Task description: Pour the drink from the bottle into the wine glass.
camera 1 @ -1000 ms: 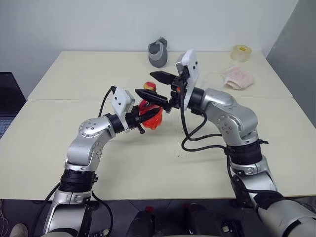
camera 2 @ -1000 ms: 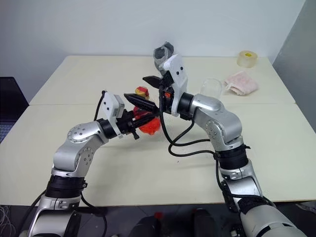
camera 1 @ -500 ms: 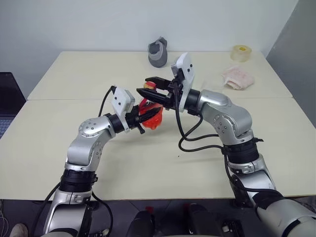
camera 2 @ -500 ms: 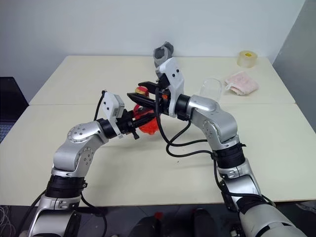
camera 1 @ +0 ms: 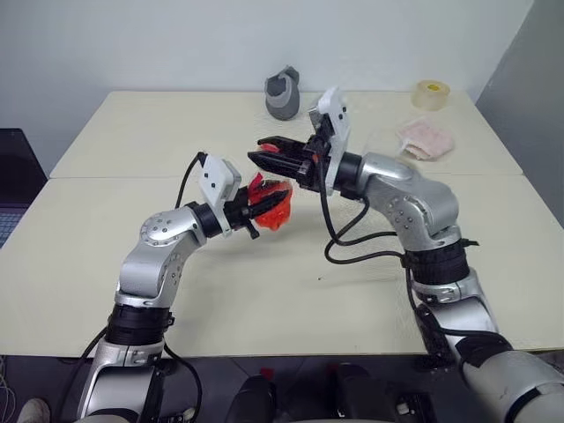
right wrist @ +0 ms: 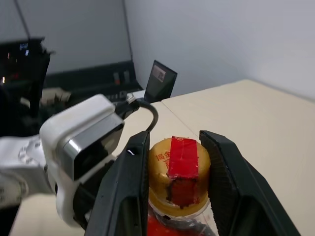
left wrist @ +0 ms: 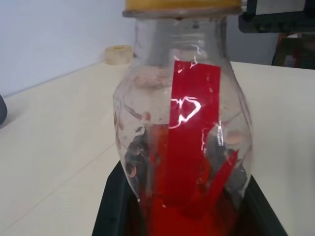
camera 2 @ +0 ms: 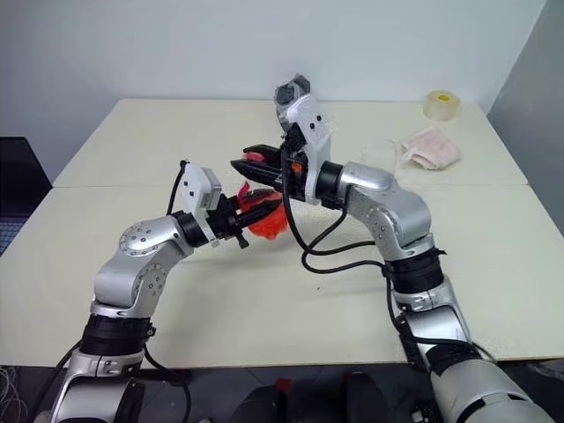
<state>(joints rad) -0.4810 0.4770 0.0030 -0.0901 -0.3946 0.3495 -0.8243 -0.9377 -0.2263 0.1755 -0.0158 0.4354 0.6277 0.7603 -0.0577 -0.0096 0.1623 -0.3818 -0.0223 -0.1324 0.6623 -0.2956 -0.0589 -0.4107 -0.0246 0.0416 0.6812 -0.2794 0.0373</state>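
Step in hand: uncapping. The left tool grips the bottle at frame centre, clear of the worktop; the right tool is clamped on the cap; the drink sits low in the body. Next move: twist the cap off, bottle steady and upright; the glass stands upper right, beyond the right arm.

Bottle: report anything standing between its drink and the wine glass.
The yellow cap is on the bottle, sealing in the drink; the right gripper clasps it from both sides. The right arm also lies between the bottle and the wine glass behind it.
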